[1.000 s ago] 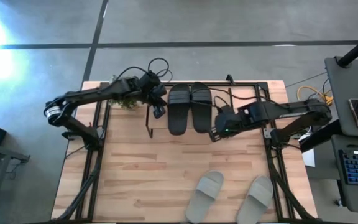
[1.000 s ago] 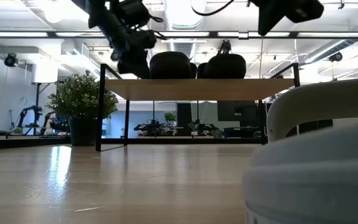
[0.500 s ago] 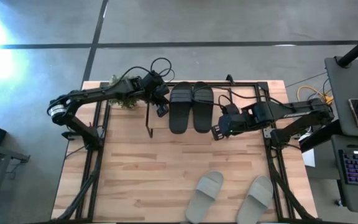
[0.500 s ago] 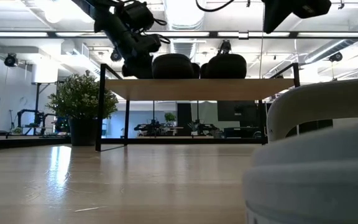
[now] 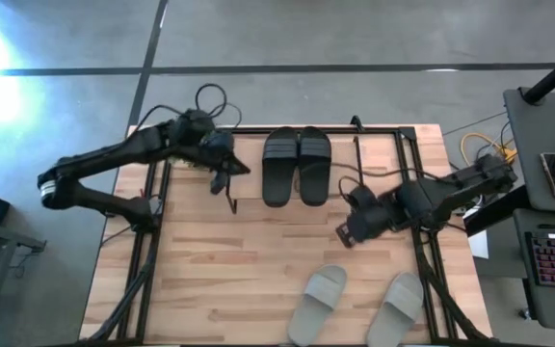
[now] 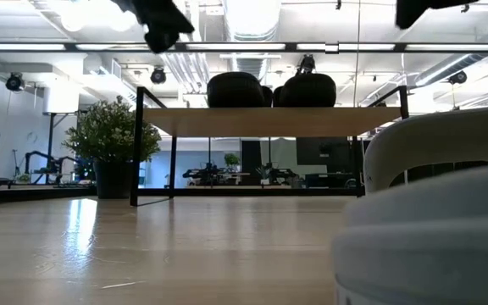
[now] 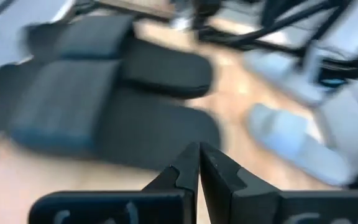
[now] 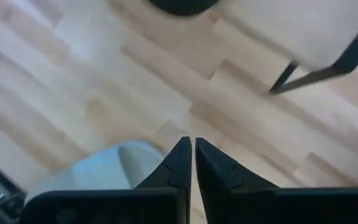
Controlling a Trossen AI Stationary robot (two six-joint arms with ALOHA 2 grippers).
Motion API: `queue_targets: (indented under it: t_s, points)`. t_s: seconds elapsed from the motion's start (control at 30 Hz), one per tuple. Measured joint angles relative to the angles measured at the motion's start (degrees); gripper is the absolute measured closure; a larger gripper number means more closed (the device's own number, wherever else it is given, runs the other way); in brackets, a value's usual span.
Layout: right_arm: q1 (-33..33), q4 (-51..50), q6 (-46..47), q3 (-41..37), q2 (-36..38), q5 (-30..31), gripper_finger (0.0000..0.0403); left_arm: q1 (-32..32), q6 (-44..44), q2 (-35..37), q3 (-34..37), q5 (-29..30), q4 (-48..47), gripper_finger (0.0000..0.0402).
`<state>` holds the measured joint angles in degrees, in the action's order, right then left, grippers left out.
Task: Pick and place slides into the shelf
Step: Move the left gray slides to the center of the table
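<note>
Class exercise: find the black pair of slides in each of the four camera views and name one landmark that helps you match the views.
High view: black pair of slides side by side on the shelf, upper centre.
Low view: two dark rounded shapes on the shelf board.
Left wrist view: blurred, filling the picture's left.
Right wrist view: only a dark edge at the top, possibly one slide.
Shared landmark: the shelf.

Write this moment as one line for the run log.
black slides: on shelf | grey-green slides: on table, near edge | left pincer: shut, empty, beside shelf | right pincer: shut, empty, above table
</note>
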<state>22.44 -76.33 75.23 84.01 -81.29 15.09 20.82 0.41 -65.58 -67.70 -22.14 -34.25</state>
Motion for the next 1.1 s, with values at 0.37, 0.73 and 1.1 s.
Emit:
queue_targets:
  t_s: [0.37,0.73,1.1]
  points:
    - [16.71,8.20,22.50,-0.02,-6.60,-3.61,0.0271,-10.35,-0.05,5.03,7.34,-1.30,0.77,0.0402]
    - [24.34,15.07,22.18,8.30,-21.54,-3.20,0.0227,-24.47,-6.85,10.88,10.81,7.83,0.78,0.0402]
    - [29.12,-9.24,12.03,33.52,-42.69,9.16,0.0227,-40.14,-21.57,8.56,10.90,27.27,0.80,0.0402]
